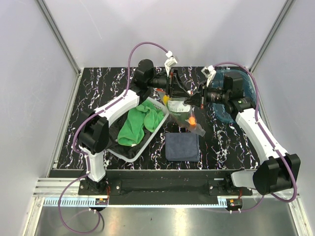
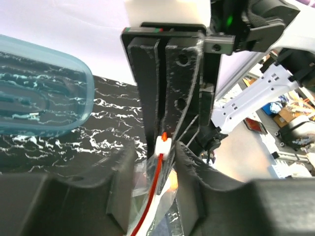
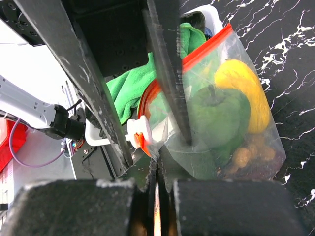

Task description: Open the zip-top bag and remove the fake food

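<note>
Overhead rear view, two close wrist views, sharing the zip-top bag [image 1: 183, 110]

Both arms reaching inward, left pincer [image 1: 183, 91] partly open, right pincer [image 1: 193, 102] clamped, tips nearly meeting

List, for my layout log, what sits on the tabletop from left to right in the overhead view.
White basket holding the green cloth → dark blue cloth → translucent blue tray. The zip-top bag overlaps the basket's edge, so it is left out.
</note>
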Action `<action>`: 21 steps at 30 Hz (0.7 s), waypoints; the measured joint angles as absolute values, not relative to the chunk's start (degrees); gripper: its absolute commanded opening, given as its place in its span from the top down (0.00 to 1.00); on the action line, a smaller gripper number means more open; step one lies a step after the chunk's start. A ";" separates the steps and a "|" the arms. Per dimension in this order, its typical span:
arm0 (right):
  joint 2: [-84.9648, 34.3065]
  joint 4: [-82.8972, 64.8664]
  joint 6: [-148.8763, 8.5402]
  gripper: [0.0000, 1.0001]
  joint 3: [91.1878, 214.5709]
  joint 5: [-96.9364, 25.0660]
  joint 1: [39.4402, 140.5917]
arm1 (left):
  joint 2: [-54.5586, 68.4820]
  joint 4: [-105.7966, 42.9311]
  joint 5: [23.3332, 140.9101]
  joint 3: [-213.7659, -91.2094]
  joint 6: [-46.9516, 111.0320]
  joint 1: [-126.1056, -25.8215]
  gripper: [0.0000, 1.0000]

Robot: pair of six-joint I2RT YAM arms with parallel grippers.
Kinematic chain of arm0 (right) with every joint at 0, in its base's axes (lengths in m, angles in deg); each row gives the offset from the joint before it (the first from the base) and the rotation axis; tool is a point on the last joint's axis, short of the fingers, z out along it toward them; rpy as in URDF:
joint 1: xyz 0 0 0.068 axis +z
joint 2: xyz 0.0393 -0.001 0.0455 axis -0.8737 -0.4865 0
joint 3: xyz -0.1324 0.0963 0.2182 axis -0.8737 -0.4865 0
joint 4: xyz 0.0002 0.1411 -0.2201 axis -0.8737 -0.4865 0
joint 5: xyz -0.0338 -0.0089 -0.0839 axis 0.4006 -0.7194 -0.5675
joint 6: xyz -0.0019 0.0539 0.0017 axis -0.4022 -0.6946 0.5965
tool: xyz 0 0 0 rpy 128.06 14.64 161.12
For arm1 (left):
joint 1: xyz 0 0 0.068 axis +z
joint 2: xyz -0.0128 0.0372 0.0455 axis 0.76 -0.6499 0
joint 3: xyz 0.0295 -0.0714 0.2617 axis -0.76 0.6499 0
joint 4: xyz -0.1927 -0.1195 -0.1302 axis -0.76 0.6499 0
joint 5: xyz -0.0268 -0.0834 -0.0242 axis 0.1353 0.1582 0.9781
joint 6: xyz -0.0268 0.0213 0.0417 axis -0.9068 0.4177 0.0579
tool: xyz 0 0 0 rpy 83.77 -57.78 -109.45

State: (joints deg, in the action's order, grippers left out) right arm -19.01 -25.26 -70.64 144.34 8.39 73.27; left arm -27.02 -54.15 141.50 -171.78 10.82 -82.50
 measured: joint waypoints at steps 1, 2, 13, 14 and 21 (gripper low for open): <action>-19.01 -25.17 -70.71 1.00 144.29 8.41 73.25 | -27.02 -53.08 141.34 -171.82 11.52 -82.46 0.55; -18.99 -25.13 -70.77 1.00 144.27 8.43 73.25 | -27.02 -52.05 141.28 -171.82 12.29 -82.37 0.56; -18.99 -24.12 -71.30 1.00 143.42 9.46 73.25 | -27.02 -51.35 141.45 -172.11 12.00 -81.41 0.52; -18.99 -24.10 -71.30 1.00 143.42 9.59 73.25 | -27.02 -52.88 141.50 -172.06 11.17 -81.41 0.52; -18.99 -24.10 -71.34 1.00 143.40 9.68 73.25 | -27.02 -58.87 142.04 -171.78 7.00 -81.50 0.63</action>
